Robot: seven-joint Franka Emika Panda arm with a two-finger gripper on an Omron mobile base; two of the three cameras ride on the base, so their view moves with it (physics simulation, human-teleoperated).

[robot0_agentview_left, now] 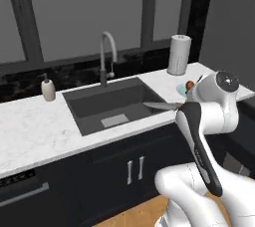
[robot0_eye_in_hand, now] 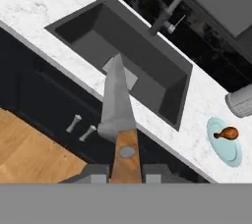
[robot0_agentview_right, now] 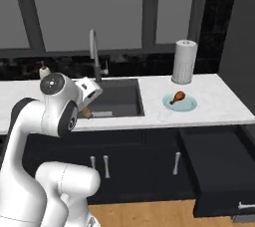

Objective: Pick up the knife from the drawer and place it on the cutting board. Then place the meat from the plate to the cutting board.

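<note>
Kitchen knife, silver blade, light tan wooden handle: clamped by its handle between the closed fingers of the two-finger gripper, blade projecting forward in the air above the front edge of the dark rectangular sink. In the left base view the blade lies roughly level over the sink's near rim. Likely rigid, light for its length, smooth-bladed; the wooden handle is the sound place to grip, and a hold at one end could let the blade swing.

Small orange-brown chicken drumstick: rests on the round pale teal-blue plate, on the counter right of the sink. Probably soft-skinned and somewhat slick; best pinched across its thick middle.

Shallow black drawer: stands pulled open below the counter's right end.

Surface: white marbled countertop, hard and smooth. Room: curved steel tap, white paper towel roll, small soap dispenser, black cabinets, wooden floor.
</note>
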